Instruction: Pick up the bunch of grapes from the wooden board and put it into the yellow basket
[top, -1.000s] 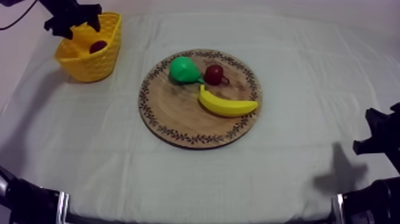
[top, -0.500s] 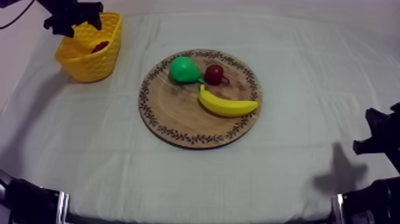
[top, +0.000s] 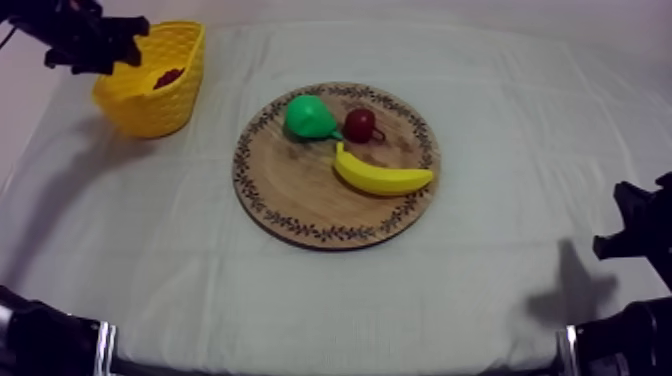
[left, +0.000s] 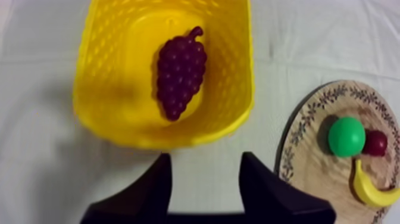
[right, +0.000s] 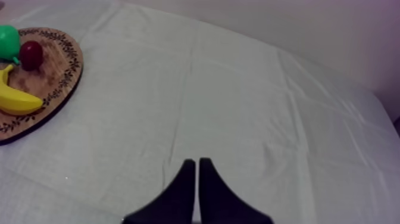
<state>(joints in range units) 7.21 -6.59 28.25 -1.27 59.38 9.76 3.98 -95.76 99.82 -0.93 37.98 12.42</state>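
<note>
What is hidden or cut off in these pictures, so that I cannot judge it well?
1. Top view: the grapes lie in the basket, and its wall hides most of them.
2. Left wrist view: the picture's edge cuts off the banana and the board; the pear hides part of the small red fruit.
3. Right wrist view: the picture's edge cuts off the pear and much of the board.
</note>
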